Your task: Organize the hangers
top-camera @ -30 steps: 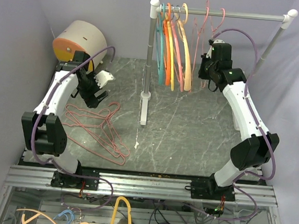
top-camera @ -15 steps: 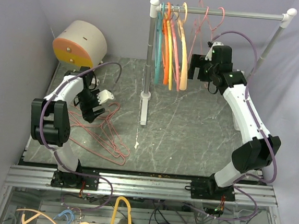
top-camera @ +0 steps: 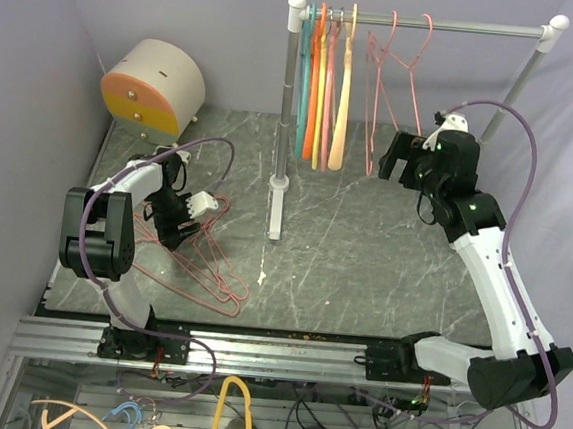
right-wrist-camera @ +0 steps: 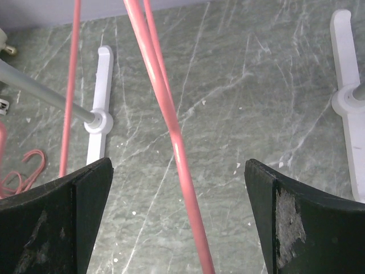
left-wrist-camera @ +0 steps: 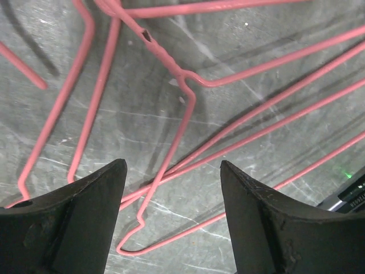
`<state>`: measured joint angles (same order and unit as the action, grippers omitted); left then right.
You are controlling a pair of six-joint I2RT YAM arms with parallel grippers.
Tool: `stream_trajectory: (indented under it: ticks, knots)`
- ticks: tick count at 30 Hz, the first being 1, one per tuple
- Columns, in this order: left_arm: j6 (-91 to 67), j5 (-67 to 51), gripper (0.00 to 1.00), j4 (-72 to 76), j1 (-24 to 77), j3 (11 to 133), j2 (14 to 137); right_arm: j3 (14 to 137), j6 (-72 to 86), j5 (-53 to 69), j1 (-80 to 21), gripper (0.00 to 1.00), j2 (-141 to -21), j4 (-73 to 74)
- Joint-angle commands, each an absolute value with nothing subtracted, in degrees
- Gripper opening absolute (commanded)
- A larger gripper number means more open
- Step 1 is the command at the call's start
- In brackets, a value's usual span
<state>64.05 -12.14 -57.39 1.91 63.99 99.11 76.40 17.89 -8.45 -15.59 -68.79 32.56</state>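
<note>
1. Left gripper (top-camera: 178,225) sits low at the left side of the table (top-camera: 362,271), right over the pile of pink wire hangers (top-camera: 207,268). The pile lies flat on the grey marbled top.
2. Left wrist view: left gripper (left-wrist-camera: 172,168) has its two dark fingers (left-wrist-camera: 80,222) spread apart and grips nothing. One hanger's twisted neck (left-wrist-camera: 168,60) lies ahead of the tips. Its wire runs down into the gap, clear of both inner faces. Other wires of the pile cross beneath and to the right.
3. Right gripper (top-camera: 396,162) is up in the air at the right, just beside the lower ends of two hanging pink wire hangers (top-camera: 399,74). They hang by their hooks from the silver rail (top-camera: 463,27).
4. Right wrist view: right gripper (right-wrist-camera: 178,165) is released, jaws wide. A hanging pink wire (right-wrist-camera: 171,123) drops through the middle of the gap, apart from both fingers. The rail's white foot (right-wrist-camera: 100,97) stands on the table beyond.
5. At the rail's left end hang the plastic hangers (top-camera: 323,87), in teal, orange, pink and yellow, packed close together. They are well apart from both grippers.
</note>
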Motion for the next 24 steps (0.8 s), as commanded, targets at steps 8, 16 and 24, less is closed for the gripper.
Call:
stream_trajectory:
  ticks: [8,16,24]
  knots:
    - [60.7,-11.5,0.55,-49.9,2.1,60.8,102.7,69.2,20.2,-8.5,-15.6,0.99,-62.8,29.6]
    - [60.5,-11.3,0.07,-50.6,2.8,58.9,99.9,53.3,20.6,9.8,-15.6,0.98,-56.3,22.8]
    - [62.5,-20.6,0.07,-65.0,4.3,65.7,88.8,33.4,23.9,21.9,-33.6,0.96,-54.9,2.1]
